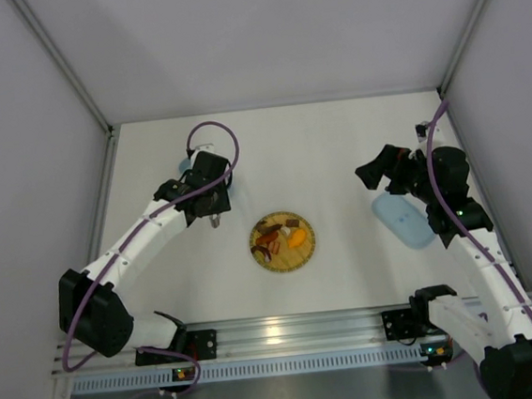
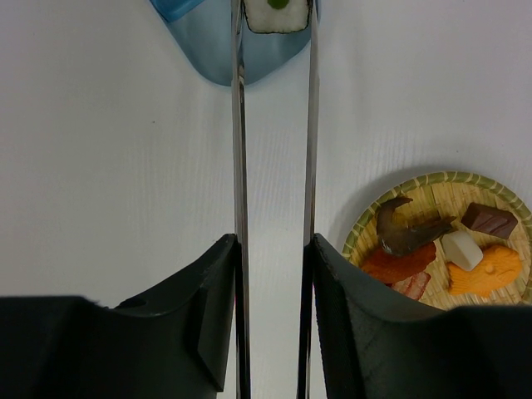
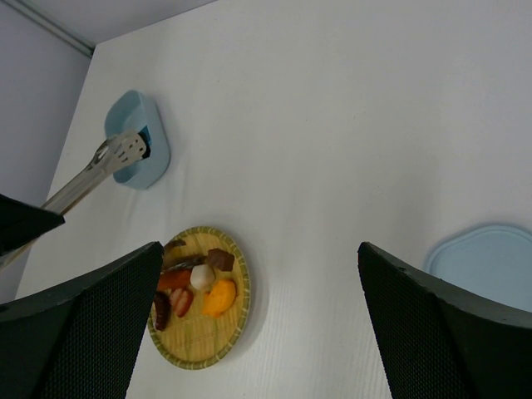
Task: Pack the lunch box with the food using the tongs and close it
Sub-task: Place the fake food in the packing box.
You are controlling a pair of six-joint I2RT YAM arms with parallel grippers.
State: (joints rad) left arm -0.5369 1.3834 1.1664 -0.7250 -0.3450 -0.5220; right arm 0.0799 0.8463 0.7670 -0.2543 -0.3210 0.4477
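In the left wrist view my left gripper [image 2: 273,243] is partly open around the two silver arms of the tongs [image 2: 238,150]. At their tips, a white food piece with a green spot [image 2: 277,14] sits between them over the light-blue lunch box [image 2: 208,46]. From above, the left gripper [image 1: 210,203] hides most of the lunch box [image 1: 185,163]. The remaining food [image 1: 283,236] lies on the woven plate [image 1: 302,257]. My right gripper [image 3: 259,249] is wide open and holds nothing; it hovers above the table near the lid [image 3: 490,266]. From there I see the lunch box [image 3: 156,150] and tongs [image 3: 91,176].
The light-blue lid [image 1: 402,220] lies flat at the right, partly under my right arm. The round plate [image 3: 208,345] sits mid-table between the two arms. White walls close in the table at the back and both sides.
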